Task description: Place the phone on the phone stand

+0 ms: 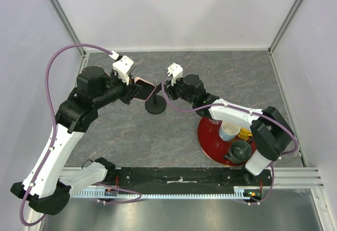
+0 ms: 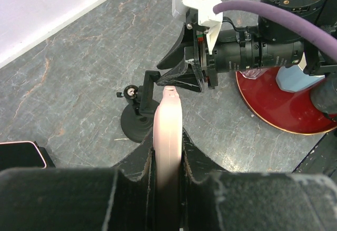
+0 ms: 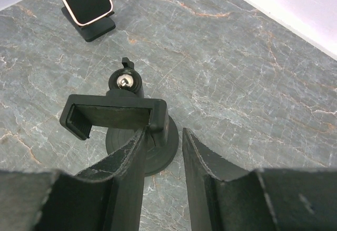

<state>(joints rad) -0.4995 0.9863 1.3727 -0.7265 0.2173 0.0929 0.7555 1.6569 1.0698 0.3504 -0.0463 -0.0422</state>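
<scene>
Left wrist | left fingers (image 2: 136,170) clamp phone (image 2: 167,131) (pink, edge-on) | right fingers (image 3: 126,181) narrowly parted beside phone stand (image 3: 113,112)

Setting: a robotics laboratory test cell.

Evidence:
- Plain white panel walls (image 1: 174,10), held in aluminium frame posts (image 1: 62,11), close off the space beyond the left hand (image 1: 138,90) and the right hand (image 1: 167,88).
- The grey stone-patterned bench (image 1: 226,73) below the hands has two arms bolted to a metal rail (image 1: 300,177) at its near edge.
- Purple cables (image 1: 49,73) run exposed along the arms.
- A slotted cable duct (image 1: 158,193) follows the rail.
- Household props, a red plate (image 1: 208,136) and a cup (image 1: 229,132), sit to the near right of the right hand.
</scene>
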